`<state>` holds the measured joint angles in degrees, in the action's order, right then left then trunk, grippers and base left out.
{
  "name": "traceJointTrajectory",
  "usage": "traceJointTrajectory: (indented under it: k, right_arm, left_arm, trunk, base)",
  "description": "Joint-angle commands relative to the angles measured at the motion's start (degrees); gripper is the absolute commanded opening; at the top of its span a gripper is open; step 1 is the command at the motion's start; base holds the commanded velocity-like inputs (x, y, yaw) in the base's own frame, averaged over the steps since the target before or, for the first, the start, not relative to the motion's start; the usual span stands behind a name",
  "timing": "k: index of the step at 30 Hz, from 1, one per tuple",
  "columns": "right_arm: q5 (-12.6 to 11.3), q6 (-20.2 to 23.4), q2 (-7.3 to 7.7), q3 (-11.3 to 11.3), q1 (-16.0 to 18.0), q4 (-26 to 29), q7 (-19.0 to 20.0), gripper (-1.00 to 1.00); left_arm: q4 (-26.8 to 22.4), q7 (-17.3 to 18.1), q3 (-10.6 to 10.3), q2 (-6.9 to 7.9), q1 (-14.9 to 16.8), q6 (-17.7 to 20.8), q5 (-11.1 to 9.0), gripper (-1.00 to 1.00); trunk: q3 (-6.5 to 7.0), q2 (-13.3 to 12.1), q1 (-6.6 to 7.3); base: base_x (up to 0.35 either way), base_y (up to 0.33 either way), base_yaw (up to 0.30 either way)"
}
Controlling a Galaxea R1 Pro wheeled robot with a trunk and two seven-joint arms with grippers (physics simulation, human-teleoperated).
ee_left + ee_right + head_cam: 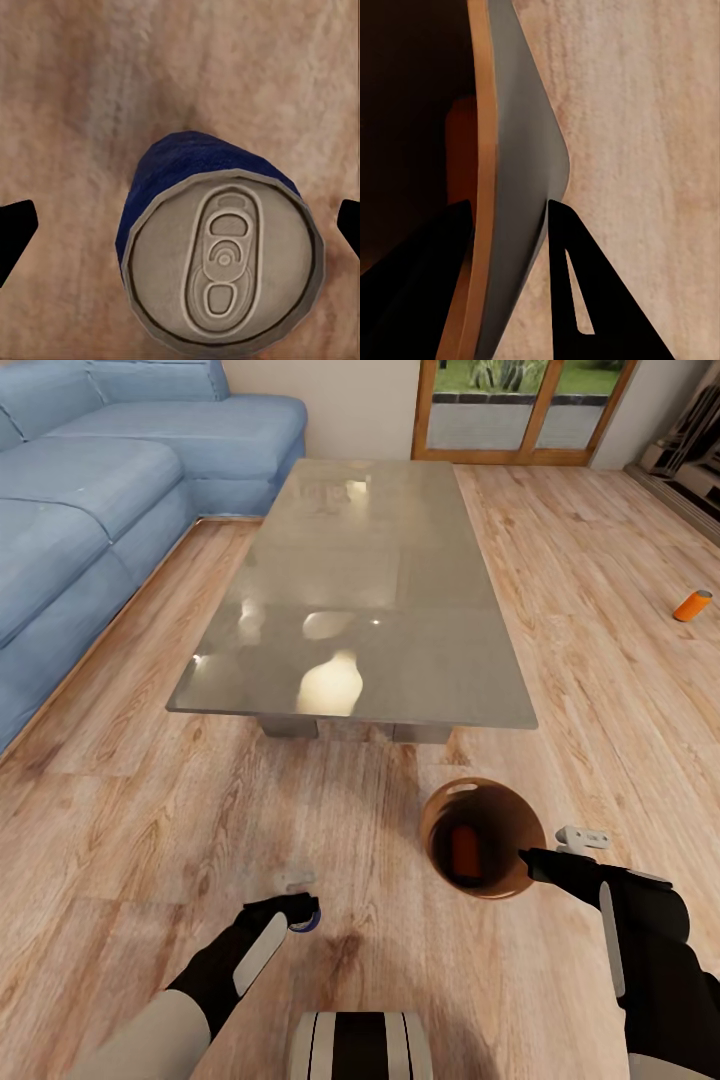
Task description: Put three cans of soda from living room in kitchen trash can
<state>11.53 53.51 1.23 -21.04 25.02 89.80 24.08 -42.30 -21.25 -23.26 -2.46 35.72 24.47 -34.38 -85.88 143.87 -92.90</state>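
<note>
Here, nearest me, my left gripper (300, 912) hangs over the dark blue can (217, 255) standing on the wood floor (150, 810) — jaws spread wide, both tips clear of the can, holding nothing. To the other side, my right gripper (510, 225) is pinched on the rim of the trash can (480, 838), one finger inside the copper wall, one outside on the grey. An orange can (465, 850) lies inside that bin. Beyond stands the grey low table (360, 590), the blue sofa (90, 490) beside it — and the second orange can (692, 604) lies far off on the floor.
</note>
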Motion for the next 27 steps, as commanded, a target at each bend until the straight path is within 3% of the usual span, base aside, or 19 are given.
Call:
traceJointTrajectory:
  k: [1,8,19,27]
  right_arm:
    - [-1.1,0.2,0.00,0.0,0.0,0.0,0.1,-1.00]
    - [-1.0,0.2,0.03,0.0,0.0,0.0,1.4,-1.00]
    - [-1.0,0.2,0.09,0.0,0.0,0.0,2.6,-1.00]
    - [-1.0,0.2,0.08,0.0,0.0,0.0,2.6,-1.00]
  left_arm:
    - [1.2,0.0,0.0,-0.87,0.2,-0.3,0.1,1.00]
    - [3.5,0.0,0.0,-1.74,1.2,-2.2,0.1,1.00]
    - [5.1,0.1,0.0,-1.92,1.6,-3.8,0.2,1.00]
    - [9.4,0.2,0.0,-3.58,2.7,-6.5,0.2,1.00]
  trunk:
    - [0.00,0.0,0.01]
    - [0.00,0.0,0.01]
    - [0.00,0.0,0.01]
    - [0.00,0.0,0.01]
  base:
    - [0.000,0.000,0.000]
    - [0.000,0.000,0.000]
    - [0.000,0.000,0.000]
    - [0.000,0.000,0.000]
